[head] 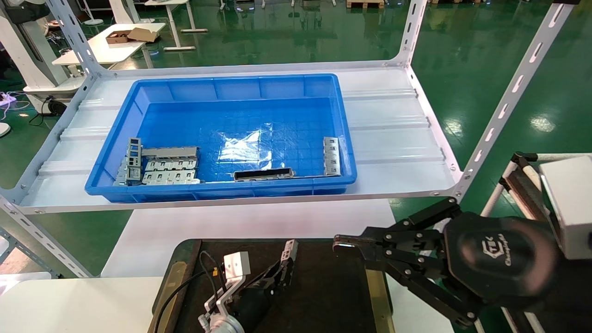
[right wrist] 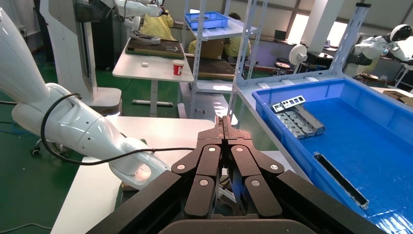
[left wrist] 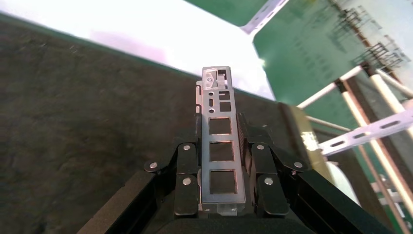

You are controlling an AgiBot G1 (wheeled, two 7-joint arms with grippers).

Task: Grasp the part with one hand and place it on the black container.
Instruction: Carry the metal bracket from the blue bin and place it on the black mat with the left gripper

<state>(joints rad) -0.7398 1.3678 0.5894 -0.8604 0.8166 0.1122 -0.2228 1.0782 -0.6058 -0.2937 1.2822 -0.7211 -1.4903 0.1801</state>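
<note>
Surface: large flat brown-black rectangular container (head: 323, 296), at the white desk's near edge.
Left gripper (left wrist: 221, 146): clamped on the slim silver cut-out bracket (left wrist: 220, 141), held over the container for placing.
Right gripper (right wrist: 224, 122): clenched, empty, parked at the container's right edge.

Silver part (left wrist: 220, 146) held above black container (head: 323, 286).

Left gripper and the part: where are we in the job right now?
Done: the part is out of the blue bin, clamped in the left gripper. In hand: that gripper holds it low over the black container; whether it touches the surface cannot be told. Left: set it down and release. The right gripper is closed and empty at the container's right edge. More parts remain in the bin.
</note>
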